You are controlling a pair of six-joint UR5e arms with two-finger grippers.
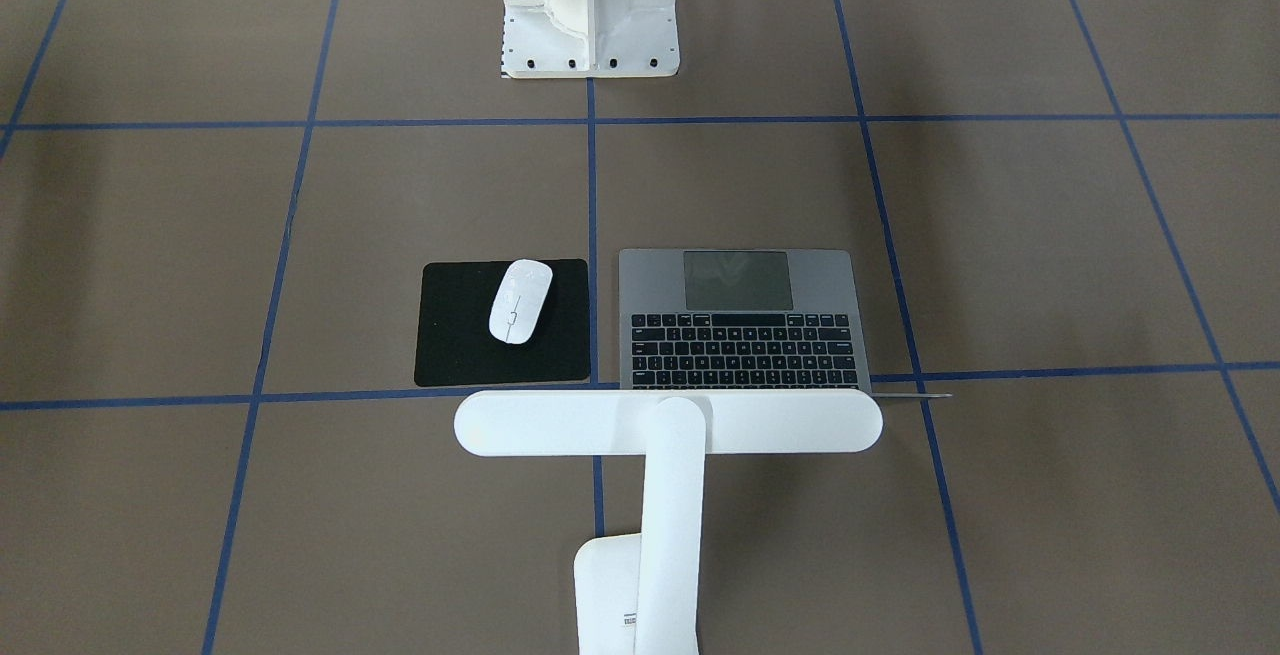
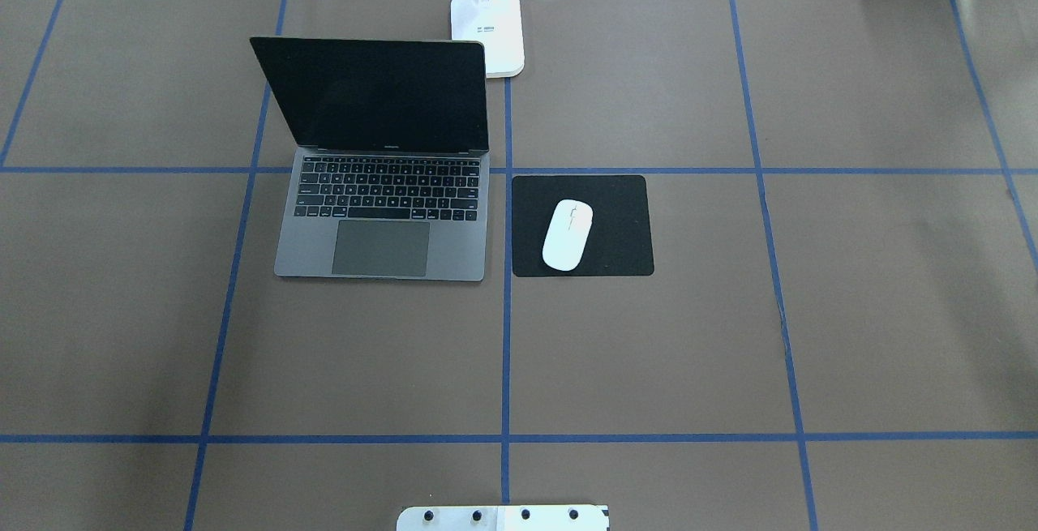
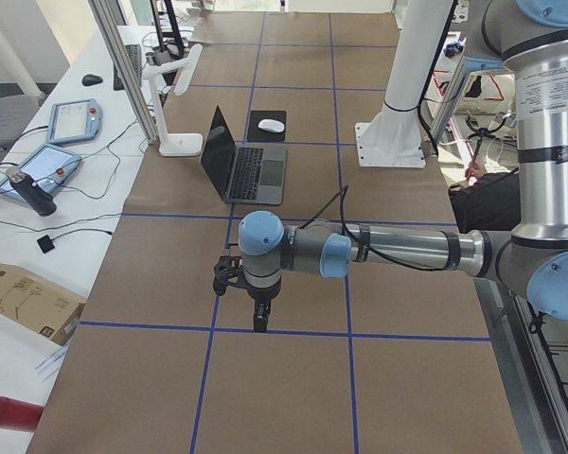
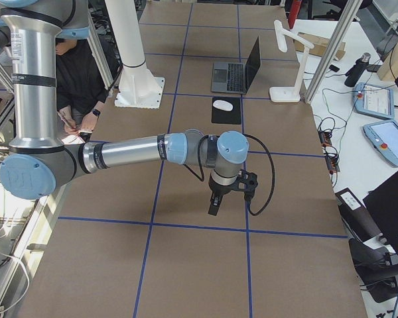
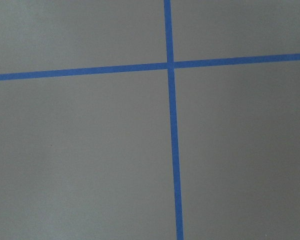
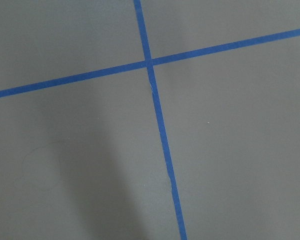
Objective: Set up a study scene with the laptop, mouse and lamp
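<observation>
The laptop [image 2: 381,190] stands open on the tabletop [image 2: 811,312], near the far edge and a little to the robot's left of the middle. Its keys face the robot's side, as a seated user would want them. The mouse [image 2: 567,235] lies on a black pad [image 2: 624,227] just beside the laptop's right edge, where a right hand would fall. The lamp [image 1: 668,422] has its base at the far edge, behind the screen's right corner. Its bar head reaches across above the laptop's hinge line, probably so that light falls on the keys. I judge the scene to be practically complete.

The overhead view shows the dark screen and the lamp's base but cuts off the head. The front-facing view shows the whole head and arm, while the screen is only a thin edge there. Only the side views show the arms. The left pincer [image 3: 259,324] and the right pincer [image 4: 213,209] hang over bare tabletop on either side, well apart from the things. Both wrist views show only brown surface and crossing blue tape [image 5: 172,150], no fingers, so I cannot tell how far either pincer is open, but both hold nothing.
</observation>
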